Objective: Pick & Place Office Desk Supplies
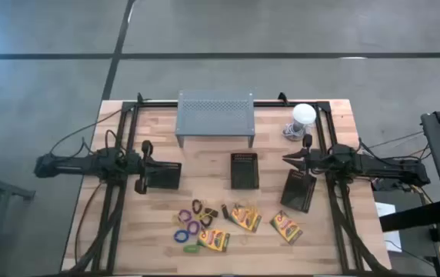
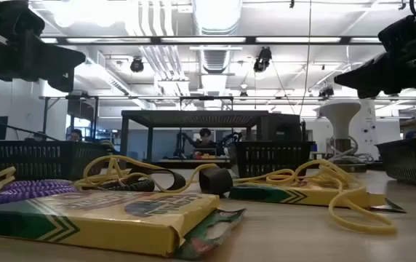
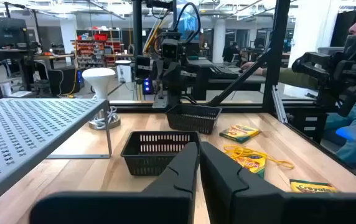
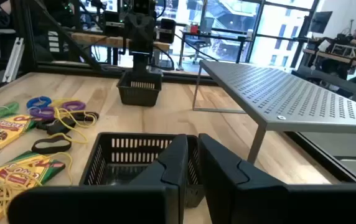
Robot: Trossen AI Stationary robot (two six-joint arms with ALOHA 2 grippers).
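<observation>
Both tools, left (image 1: 140,183) and right (image 1: 291,159), hang pressed together and empty by the outer bins (image 1: 162,175); we judge the tangled loops (image 1: 189,227) across the crayon boxes (image 1: 245,217) at the table's (image 1: 205,165) front may drag along in a grab.

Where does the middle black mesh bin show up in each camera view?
High view: middle mesh bin at table centre, just below the grey perforated stand.
Low view: right of centre.
Left wrist view: centre, beside the stand.
Right wrist view: bottom centre.
</observation>
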